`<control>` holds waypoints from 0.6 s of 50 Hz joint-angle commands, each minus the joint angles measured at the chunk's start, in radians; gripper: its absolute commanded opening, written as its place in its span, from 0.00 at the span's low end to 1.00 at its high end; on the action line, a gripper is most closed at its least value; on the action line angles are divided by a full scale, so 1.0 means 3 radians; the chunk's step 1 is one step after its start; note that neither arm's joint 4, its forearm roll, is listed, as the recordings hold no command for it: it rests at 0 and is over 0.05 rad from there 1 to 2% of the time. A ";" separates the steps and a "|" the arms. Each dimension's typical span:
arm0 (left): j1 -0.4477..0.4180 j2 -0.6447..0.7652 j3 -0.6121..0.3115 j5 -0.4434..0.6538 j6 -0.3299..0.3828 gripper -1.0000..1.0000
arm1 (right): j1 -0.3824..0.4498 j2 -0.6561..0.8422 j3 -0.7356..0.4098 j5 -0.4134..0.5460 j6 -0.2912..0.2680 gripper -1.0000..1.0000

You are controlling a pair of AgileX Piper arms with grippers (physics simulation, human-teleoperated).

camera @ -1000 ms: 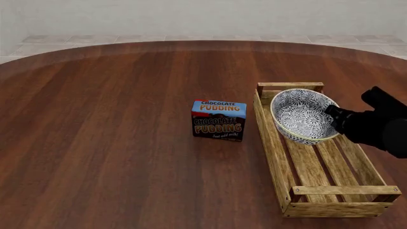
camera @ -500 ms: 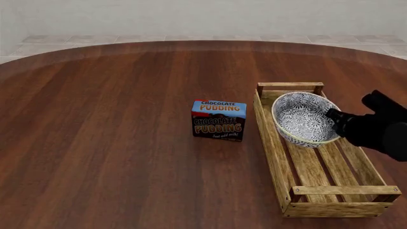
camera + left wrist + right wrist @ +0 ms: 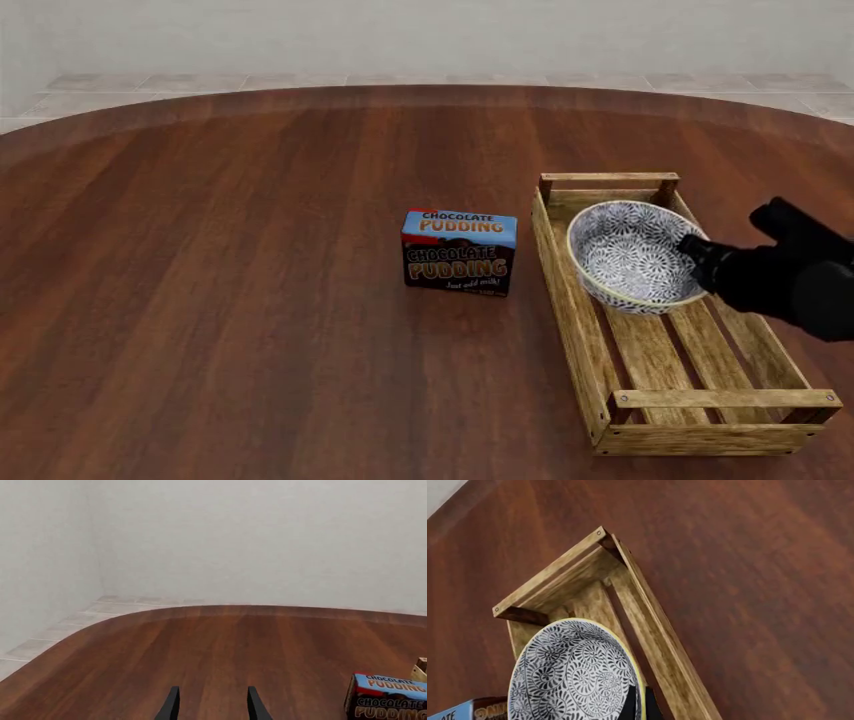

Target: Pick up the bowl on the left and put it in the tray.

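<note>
The floral bowl [image 3: 630,256] is held tilted by its rim in the closed right gripper [image 3: 699,251], inside the far end of the slatted wooden tray [image 3: 577,300]. The left gripper [image 3: 209,706] is held parted, empty, above the table [image 3: 240,280].
</note>
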 commanded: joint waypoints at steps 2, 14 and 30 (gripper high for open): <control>0.0013 0.0000 0.0036 -0.0025 0.0000 1.00 | -0.0006 0.0069 -0.0006 -0.0064 0.0018 0.00; 0.0004 0.0000 0.0040 -0.0029 0.0015 1.00 | -0.0014 0.0126 -0.0017 -0.0096 0.0018 0.00; -0.0011 0.0000 0.0067 -0.0045 0.0029 1.00 | -0.0032 0.0276 -0.0044 -0.0177 -0.0003 0.00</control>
